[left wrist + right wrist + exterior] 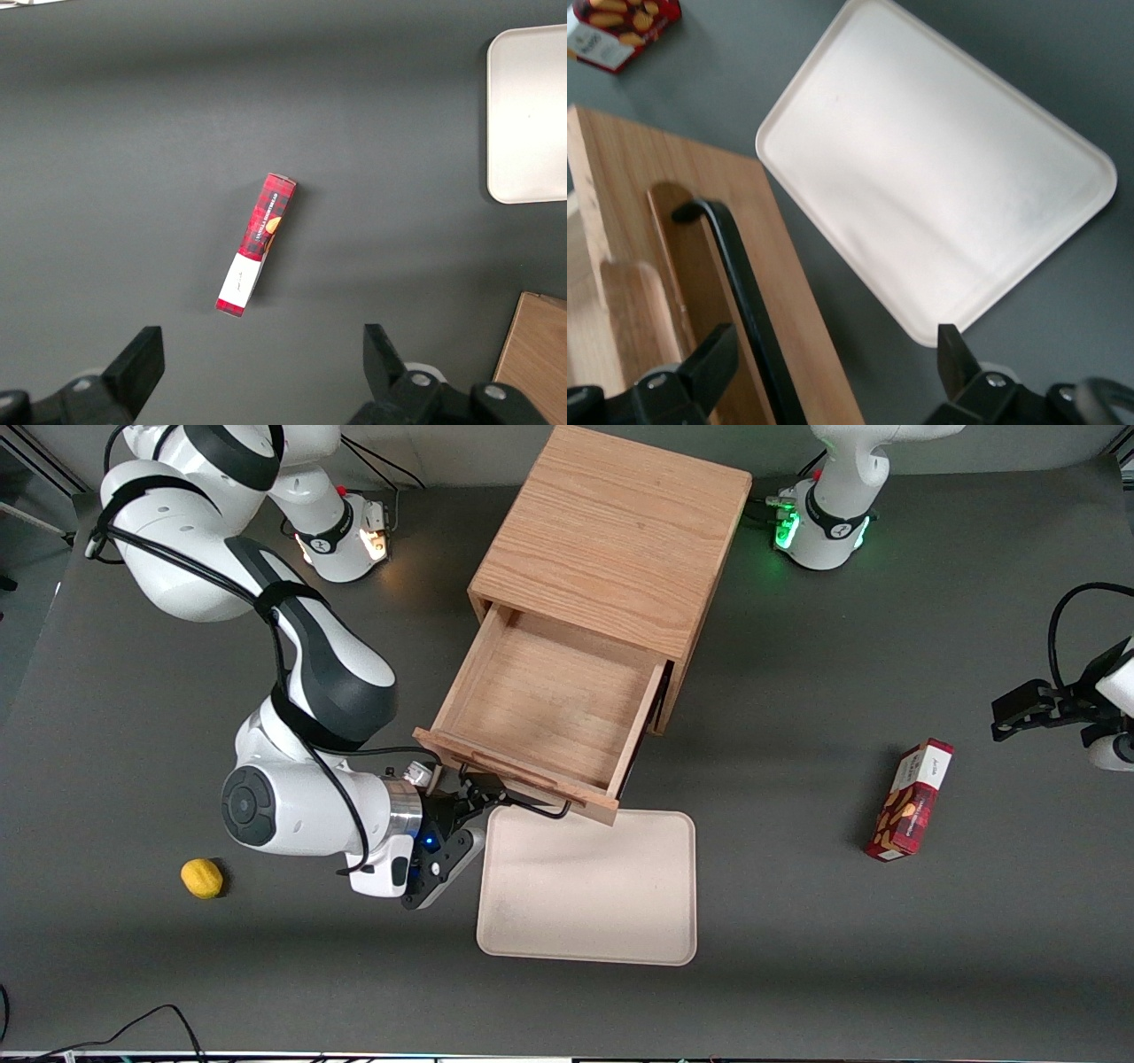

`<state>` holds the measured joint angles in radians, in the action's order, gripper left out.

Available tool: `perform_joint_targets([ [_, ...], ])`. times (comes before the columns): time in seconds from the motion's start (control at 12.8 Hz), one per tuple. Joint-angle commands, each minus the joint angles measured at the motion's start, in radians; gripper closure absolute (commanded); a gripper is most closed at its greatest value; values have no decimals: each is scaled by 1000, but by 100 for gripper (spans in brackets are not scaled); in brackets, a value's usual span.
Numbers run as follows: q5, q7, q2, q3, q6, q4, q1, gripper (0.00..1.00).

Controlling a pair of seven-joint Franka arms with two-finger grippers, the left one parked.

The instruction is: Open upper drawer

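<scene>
The upper drawer (pixel 549 691) of the light oak cabinet (pixel 611 531) stands pulled far out, and its inside is empty. Its thin black wire handle (pixel 542 808) runs along the flat front (pixel 788 292). My right gripper (pixel 485 790) is at the end of that front that lies toward the working arm's end of the table. It is open, and its fingers (pixel 718 354) stand wide apart. The handle (pixel 740 274) passes between them, close to one finger, and nothing is gripped. The lower drawer is hidden under the open one.
A cream tray (pixel 586 886) lies on the dark table just in front of the open drawer, also in the right wrist view (pixel 939 177). A red cracker box (pixel 910 800) lies toward the parked arm's end. A small yellow fruit (pixel 202 878) lies near the working arm.
</scene>
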<state>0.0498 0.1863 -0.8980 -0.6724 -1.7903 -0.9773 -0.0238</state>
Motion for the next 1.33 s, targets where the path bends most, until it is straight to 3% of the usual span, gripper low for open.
perform_joint_targets([
  [0.0, -8, 56, 1, -1, 130, 34, 4, 0],
  [0.31, -11, 48, 13, -19, 106, 66, -5, 0],
  [0.55, 1, 47, 221, 0, 132, 62, 16, 0],
  [0.7, 1, 36, 400, 81, 303, 60, 39, 0],
  [1.01, -8, 38, 690, 359, 558, 45, 61, 0],
  [1.25, -31, 35, 793, 548, 797, -12, 61, 0],
])
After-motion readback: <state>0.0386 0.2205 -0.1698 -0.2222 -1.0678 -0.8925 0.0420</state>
